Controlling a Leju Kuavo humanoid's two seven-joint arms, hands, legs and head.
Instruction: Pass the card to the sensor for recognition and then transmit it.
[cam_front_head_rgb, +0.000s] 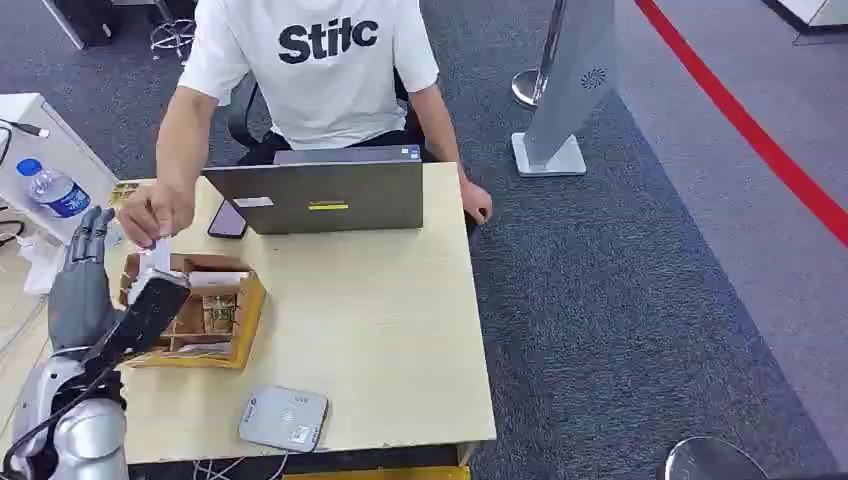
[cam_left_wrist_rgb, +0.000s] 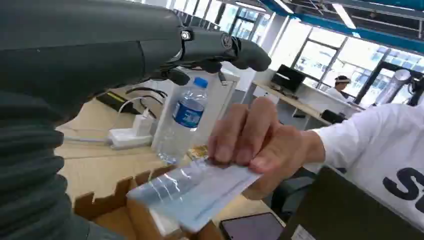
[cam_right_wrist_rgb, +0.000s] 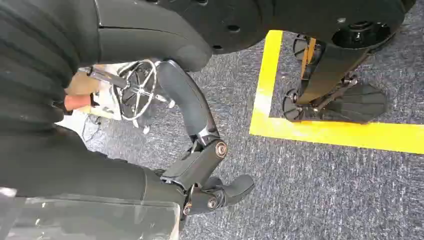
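Observation:
A person's hand (cam_front_head_rgb: 152, 210) holds the white card (cam_front_head_rgb: 158, 256) in a clear sleeve over the far-left corner of the cardboard box (cam_front_head_rgb: 215, 335). My left hand (cam_front_head_rgb: 84, 272) is raised just left of the card, fingers stretched upward and apart, holding nothing. In the left wrist view the card (cam_left_wrist_rgb: 192, 192) lies under the person's fingers (cam_left_wrist_rgb: 250, 145), with my left hand's fingers (cam_left_wrist_rgb: 220, 47) apart from it. The grey card sensor (cam_front_head_rgb: 283, 418) lies flat near the table's front edge. My right hand (cam_right_wrist_rgb: 202, 160) hangs over the carpet, fingers loosely bent, with nothing in it.
A laptop (cam_front_head_rgb: 320, 195) stands open at the far edge of the wooden table (cam_front_head_rgb: 400, 340), with a dark phone (cam_front_head_rgb: 227, 220) beside it. A water bottle (cam_front_head_rgb: 55, 190) and cables sit on the side desk to the left. The person sits behind the laptop.

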